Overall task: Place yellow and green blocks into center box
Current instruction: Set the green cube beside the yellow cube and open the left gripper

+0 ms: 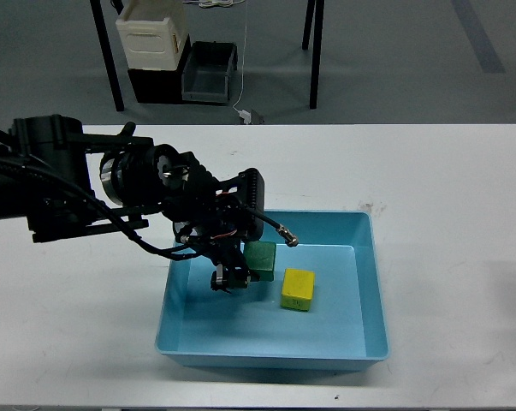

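Fingers [226, 280] on my left gripper [229, 281] hang low inside the blue tray [370, 282], too dark to tell their spread or any hold, with the green block [262, 259] just right of them and the yellow block [298, 289] farther right.

A smooth, slightly glossy plastic is seen in the light-blue tray [370, 282]. A matt finish is shown by the yellow block [298, 289] and green block [261, 259]. The white surface [446, 180] is seen smooth and matt.

grey floor [394, 77], white table [446, 171], cream bin [152, 38], dark grey bin [208, 75]
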Motion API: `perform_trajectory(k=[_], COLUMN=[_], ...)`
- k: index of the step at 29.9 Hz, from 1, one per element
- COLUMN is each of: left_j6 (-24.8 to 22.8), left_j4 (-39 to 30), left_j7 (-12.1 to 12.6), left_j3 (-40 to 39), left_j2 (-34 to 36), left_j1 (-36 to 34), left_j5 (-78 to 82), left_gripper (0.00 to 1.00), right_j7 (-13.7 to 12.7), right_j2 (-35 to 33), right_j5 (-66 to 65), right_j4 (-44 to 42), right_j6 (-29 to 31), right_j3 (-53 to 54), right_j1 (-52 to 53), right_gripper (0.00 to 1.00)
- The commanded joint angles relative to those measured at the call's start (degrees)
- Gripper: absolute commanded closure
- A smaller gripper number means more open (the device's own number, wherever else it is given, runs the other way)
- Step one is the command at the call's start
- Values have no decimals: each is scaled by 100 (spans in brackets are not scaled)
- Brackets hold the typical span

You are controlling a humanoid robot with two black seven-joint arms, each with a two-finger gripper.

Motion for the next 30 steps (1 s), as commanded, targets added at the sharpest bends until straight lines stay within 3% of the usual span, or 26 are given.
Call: perform_trajectory(k=[1, 5, 8, 10, 17, 21, 25, 30], left_j6=[0, 0, 0, 0, 0, 0, 0, 0], left_j4=[5, -4, -4, -4, -4, -21, -21, 250], left_j7=[0, 0, 0, 0, 0, 0, 0, 0], left_j3=[50, 50, 42, 33, -20, -160, -1063, -2452], left_j2=[34, 34, 51, 51, 43, 130, 481, 693], left_j1=[-17, 9, 9, 1, 9, -26, 35, 1106], left_j5=[51, 51, 14, 5, -118, -994, -2873, -5380], left_gripper=[58, 54, 23, 13, 8, 1, 1, 1], right_j7=[0, 0, 0, 0, 0, 0, -35, -201], right_j2=[0, 0, 0, 0, 0, 0, 0, -70], right_j5=[0, 0, 0, 0, 8, 8, 192, 1465], right_j4=[-1, -1, -1, -1, 25, 51, 60, 42], right_j6=[0, 0, 0, 0, 44, 44, 71, 106], right_j3=[-1, -1, -1, -1, -10, -229, -239, -265], right_j1=[0, 0, -9, -9, -9, 26, 201, 781], right_gripper=[0, 0, 0, 0, 0, 0, 0, 0])
